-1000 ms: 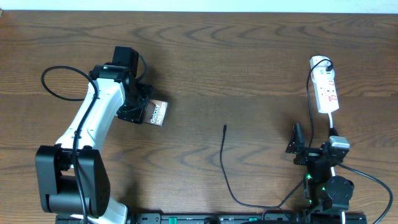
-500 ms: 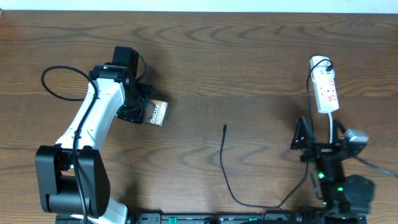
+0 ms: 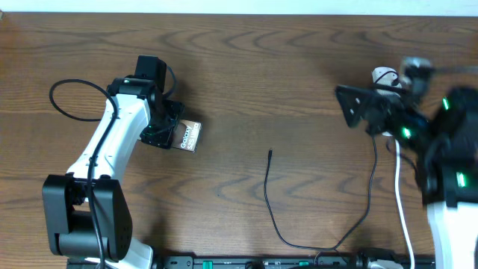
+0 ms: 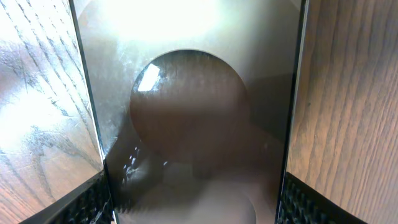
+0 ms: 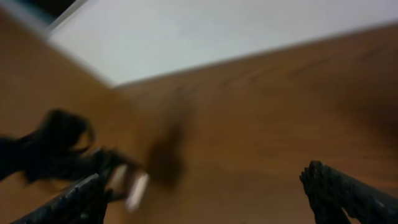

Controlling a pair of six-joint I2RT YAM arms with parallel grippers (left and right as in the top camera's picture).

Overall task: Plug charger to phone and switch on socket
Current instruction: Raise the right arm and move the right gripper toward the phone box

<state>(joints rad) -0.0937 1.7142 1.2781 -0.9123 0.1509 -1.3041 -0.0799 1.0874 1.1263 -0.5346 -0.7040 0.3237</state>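
The phone, a dark brown slab with white lettering, is held above the left middle of the table. My left gripper is shut on its near end. In the left wrist view the phone fills the gap between both pads. The charger tip lies loose at the table's centre, and its thin black cable loops toward the front edge. My right gripper is open and blurred at the back right, above the socket, which it mostly hides. In the right wrist view the right gripper holds nothing.
The charger cable rises from the front edge toward the right arm. A thicker black robot cable loops at the far left. A white wall strip borders the table's far edge. A blurred white shape sits by the right gripper's left finger.
The right arm has swung up from the front right edge to the back right, over the socket, its jaws still wide. The left arm and phone have not moved.
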